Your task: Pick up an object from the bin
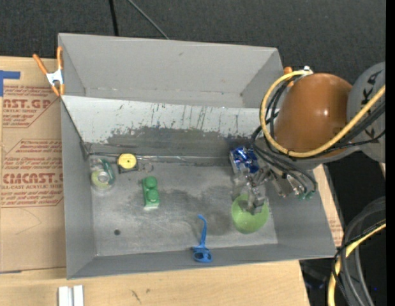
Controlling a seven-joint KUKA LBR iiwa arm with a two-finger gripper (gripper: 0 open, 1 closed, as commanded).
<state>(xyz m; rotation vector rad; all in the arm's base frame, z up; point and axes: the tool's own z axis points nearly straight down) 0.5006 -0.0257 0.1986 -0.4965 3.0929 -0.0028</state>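
My gripper [254, 201] reaches down at the bin's right side, its fingertips right on top of a light green ball [249, 217] that lies near the front right corner. Whether the fingers close round the ball is hidden by the gripper body. A crumpled blue and white wrapper [243, 159] lies just behind the gripper against the back wall.
A blue hook-shaped tool [201, 240] lies at the front edge. A green block [150, 192] sits left of centre. A yellow disc [126, 162] and a clear round thing with a green rim [101, 174] lie at the back left.
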